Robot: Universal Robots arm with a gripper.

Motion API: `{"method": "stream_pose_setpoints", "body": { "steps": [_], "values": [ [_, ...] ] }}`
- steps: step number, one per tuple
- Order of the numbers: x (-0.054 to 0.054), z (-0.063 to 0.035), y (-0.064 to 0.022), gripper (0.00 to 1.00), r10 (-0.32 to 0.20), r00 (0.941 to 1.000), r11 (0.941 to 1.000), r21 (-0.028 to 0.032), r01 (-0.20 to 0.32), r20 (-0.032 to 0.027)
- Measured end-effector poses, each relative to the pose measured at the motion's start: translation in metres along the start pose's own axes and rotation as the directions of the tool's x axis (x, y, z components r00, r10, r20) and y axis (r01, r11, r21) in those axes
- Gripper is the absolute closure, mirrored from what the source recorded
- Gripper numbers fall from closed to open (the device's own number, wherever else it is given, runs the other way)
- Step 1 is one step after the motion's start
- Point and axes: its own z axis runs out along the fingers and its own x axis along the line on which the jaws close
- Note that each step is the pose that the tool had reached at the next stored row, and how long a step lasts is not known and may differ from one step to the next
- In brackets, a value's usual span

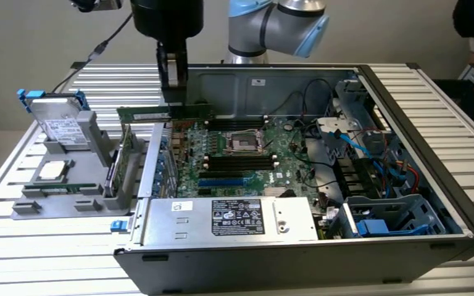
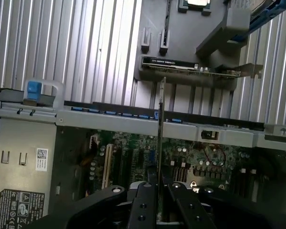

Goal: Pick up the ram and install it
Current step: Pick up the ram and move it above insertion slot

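On a slatted metal counter point(image 1: 56, 246) sits an open computer case point(image 1: 220, 271); above it the jaws pinch the ram point(image 1: 150, 114).

Ribbed metal table point(image 1: 39, 259) (silvery slats) before a plain beige wall point(image 1: 23, 37).

The robot arm point(image 1: 278, 21), silver with pale blue joint caps, stands at the far side of the scene and bends toward the exterior view's left. Its black wrist point(image 1: 167, 18) points straight down and ends in the tool point(image 1: 173, 98). The tool's two black fingers point(image 2: 144, 204) hang vertical and close together, pinching the upper edge of the ram point(image 1: 165, 113), a thin green stick held level. From the wrist, one finger sits on each side of the ram's narrow edge.
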Motion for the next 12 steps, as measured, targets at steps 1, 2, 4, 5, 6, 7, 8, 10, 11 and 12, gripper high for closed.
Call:
{"method": "stream_pose_setpoints", "body": {
  "steps": [1, 2, 4, 5, 6, 7, 8, 10, 11, 12],
  "values": [
    [0.001, -0.0003, -0.0045, 0.87, 0.0, 1.0, 1.0, 0.0001, 0.0, 0.0016],
    [0.001, -0.0006, -0.0091, 0.87, 0.0, 1.0, 1.0, 0.0003, 0.0, 0.0033],
    [0.002, -0.0011, -0.018, 0.87, 0.0, 1.0, 1.0, 0.0007, 0.0, 0.0073],
    [0.002, -0.0013, -0.0223, 0.87, -0.001, 1.0, 1.0, 0.001, 0.001, 0.0098],
    [0.003, -0.0016, -0.027, 0.87, -0.001, 0.9999, 1.0, 0.0012, 0.001, 0.0127],
    [0.003, -0.0019, -0.0314, 0.87, -0.001, 0.9999, 1.0, 0.0015, 0.001, 0.0155],
    [0.004, -0.0021, -0.0359, 0.87, -0.001, 0.9998, 1.0, 0.0018, 0.001, 0.0184],
    [0.005, -0.0027, -0.045, 0.87, -0.001, 0.9997, 1.0, 0.0024, 0.001, 0.0243],
    [0.005, -0.003, -0.0494, 0.87, -0.002, 0.9996, 1.0, 0.0026, 0.002, 0.0269],
    [0.006, -0.0032, -0.0541, 0.87, -0.002, 0.9996, 1.0, 0.0028, 0.002, 0.0296]
  ]
}}
